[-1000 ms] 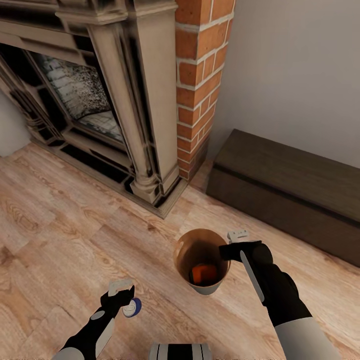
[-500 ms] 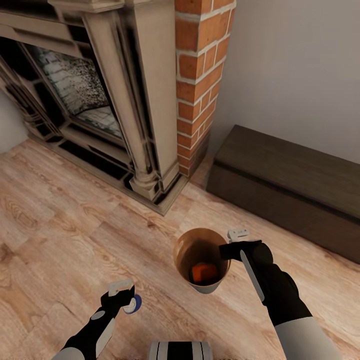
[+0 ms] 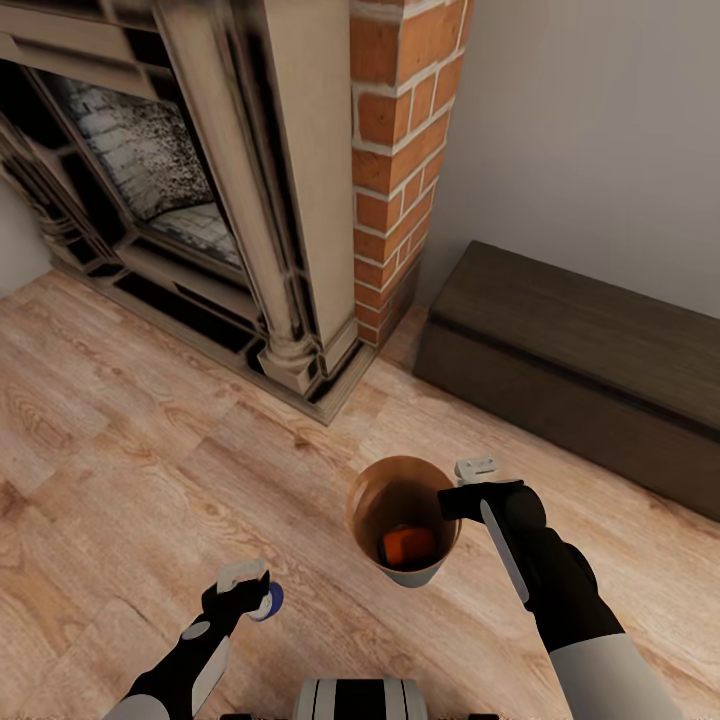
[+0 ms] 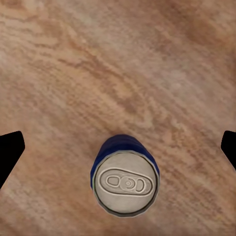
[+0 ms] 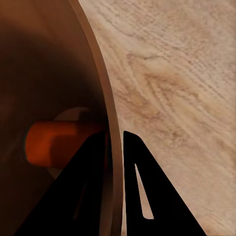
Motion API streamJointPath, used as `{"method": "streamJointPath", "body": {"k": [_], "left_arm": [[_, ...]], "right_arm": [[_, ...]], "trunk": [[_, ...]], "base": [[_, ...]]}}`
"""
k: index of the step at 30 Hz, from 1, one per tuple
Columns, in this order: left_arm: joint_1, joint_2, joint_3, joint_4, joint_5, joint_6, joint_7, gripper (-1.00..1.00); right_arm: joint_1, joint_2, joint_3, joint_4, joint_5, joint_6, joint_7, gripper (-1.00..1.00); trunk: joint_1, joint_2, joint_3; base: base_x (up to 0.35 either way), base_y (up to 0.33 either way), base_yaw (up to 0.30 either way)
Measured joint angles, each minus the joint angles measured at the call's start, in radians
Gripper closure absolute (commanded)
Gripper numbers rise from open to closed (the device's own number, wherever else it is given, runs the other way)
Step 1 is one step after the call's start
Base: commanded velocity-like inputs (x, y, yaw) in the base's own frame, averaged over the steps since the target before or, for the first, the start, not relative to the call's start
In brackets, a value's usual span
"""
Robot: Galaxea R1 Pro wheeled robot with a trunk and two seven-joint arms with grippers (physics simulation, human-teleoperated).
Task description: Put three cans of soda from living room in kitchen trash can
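Over the wood floor [image 3: 120,440] in the head view, the right pincer [image 3: 470,487] grips the rim of the tash can [image 3: 402,520], which hangs tilted above the planks with one orange can [image 3: 408,545] lying inside on its glossy brown bottom. Left pincer [image 3: 245,590] sits lower, at the near left, with a dark blue can [image 3: 268,600] at its tip; whether the blue can is clamped or loose cannot be told from this angle. Ornate fireplace [image 3: 200,200] with brick column [image 3: 400,170] stands ahead, low dark bench [image 3: 580,360] against the wall to the right. Left wrist view: blue can seen from above, silvery top with pull tab, between the two dark fingertips [image 4: 11,152], which stand wide apart and clear of it; floor beneath. Right wrist view: both fingers [image 5: 142,191] pinch the bin wall, one inside, one outside, nearly closed; orange can lies on its side within.
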Motion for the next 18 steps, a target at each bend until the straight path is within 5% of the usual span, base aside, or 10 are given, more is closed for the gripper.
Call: {"method": "streamJointPath", "body": {"k": [18], "left_arm": [[0.0, 0.0, -0.001, 0.0, 0.0, 0.0, 0.0, -1.0]], "right_arm": [[0.0, 0.0, 0.0, 0.0, 0.0, 0.0, 0.0, 1.0]], "trunk": [[0.0, 0.0, -0.029]], "base": [[0.0, 0.0, 0.0]]}}
